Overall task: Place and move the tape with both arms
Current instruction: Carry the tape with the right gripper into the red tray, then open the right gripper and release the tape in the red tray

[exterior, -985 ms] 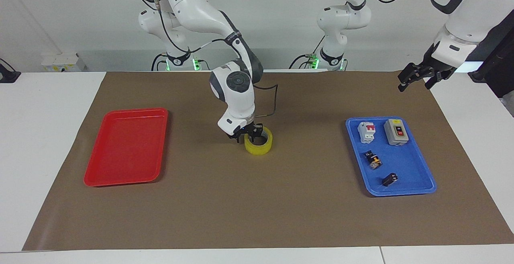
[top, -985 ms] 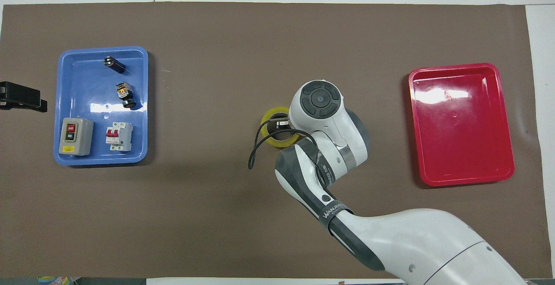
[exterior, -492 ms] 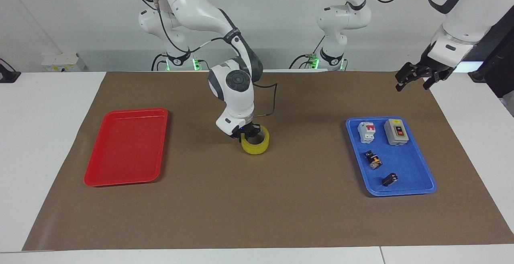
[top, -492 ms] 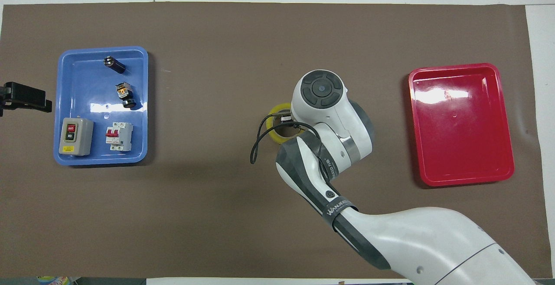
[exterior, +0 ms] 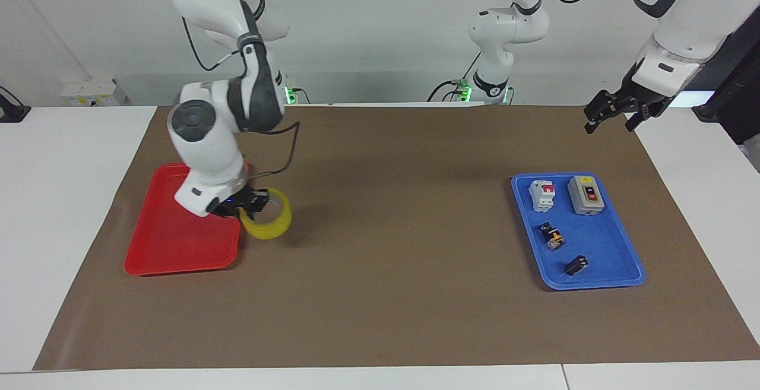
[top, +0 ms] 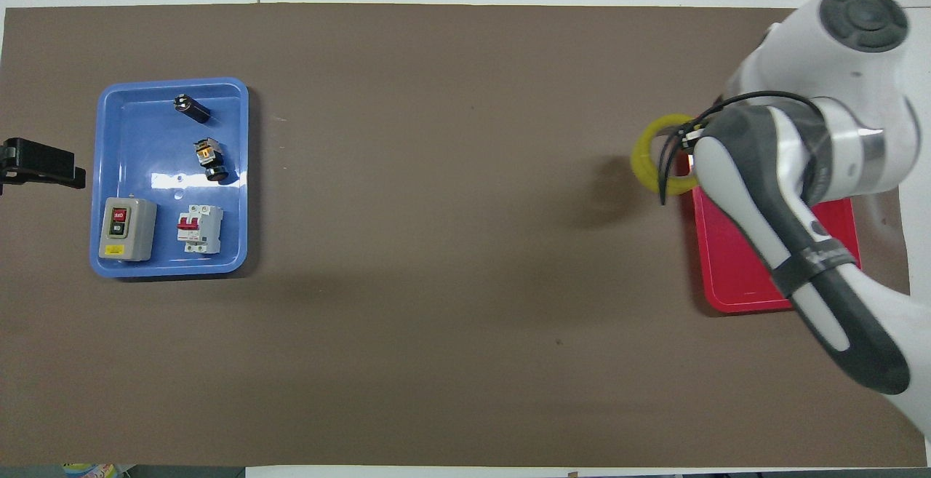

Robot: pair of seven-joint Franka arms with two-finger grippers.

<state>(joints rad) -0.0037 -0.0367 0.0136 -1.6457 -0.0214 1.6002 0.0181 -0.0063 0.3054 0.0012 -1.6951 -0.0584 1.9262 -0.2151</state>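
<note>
Bright even lighting, soft shadows, sharp

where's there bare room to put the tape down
The red tray is bare inside; the right hand holds the tape up at its edge. The brown mat between the red tray and the blue tray is open too. The blue tray is crowded with four electrical parts. The left hand waits above the mat's side edge.

We see the surface (exterior: pixel 380 319) from high across, facing the robots, and steeply overhead; both share the whole mat (top: pixel 436 361).
</note>
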